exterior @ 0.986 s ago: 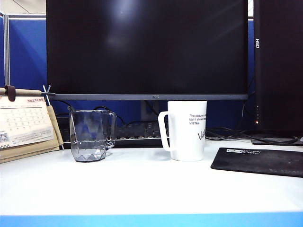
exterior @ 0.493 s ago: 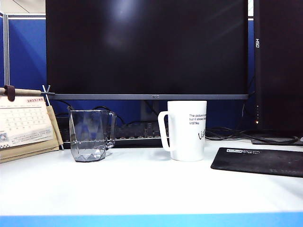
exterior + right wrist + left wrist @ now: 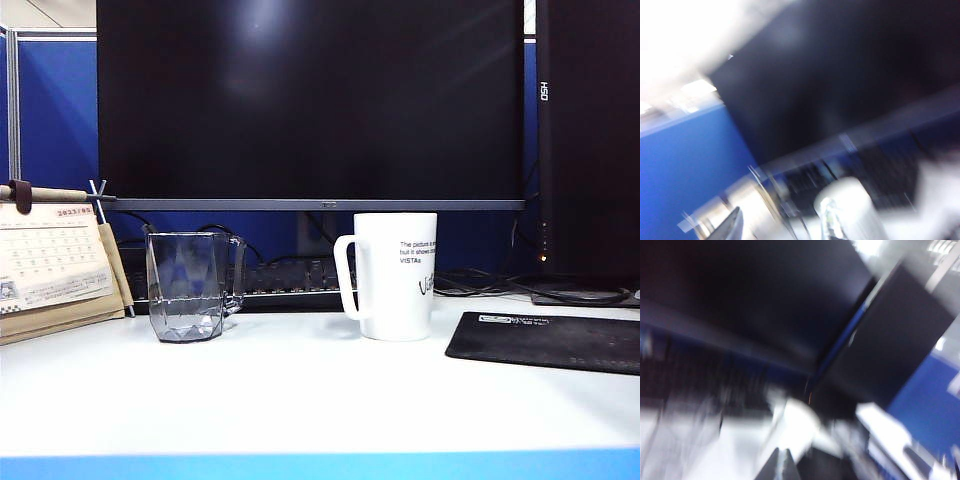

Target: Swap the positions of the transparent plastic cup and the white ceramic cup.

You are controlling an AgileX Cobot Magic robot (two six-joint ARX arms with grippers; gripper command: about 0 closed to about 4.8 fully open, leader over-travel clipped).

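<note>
Two cups on the desk, both arms clear of them.

The plastic cup (image 3: 190, 286) stands left on the white desk (image 3: 300, 390), the white cup (image 3: 392, 276) to its right, well apart, both upright before the monitor (image 3: 310, 100). A calendar (image 3: 52, 255) sits far left, a black mat (image 3: 548, 341) far right. The left gripper (image 3: 781, 466) shows only as a dark tip in a blurred wrist view, clenched with nothing in it. The right gripper (image 3: 780, 225) is blurred too; it is part open and empty.
</note>
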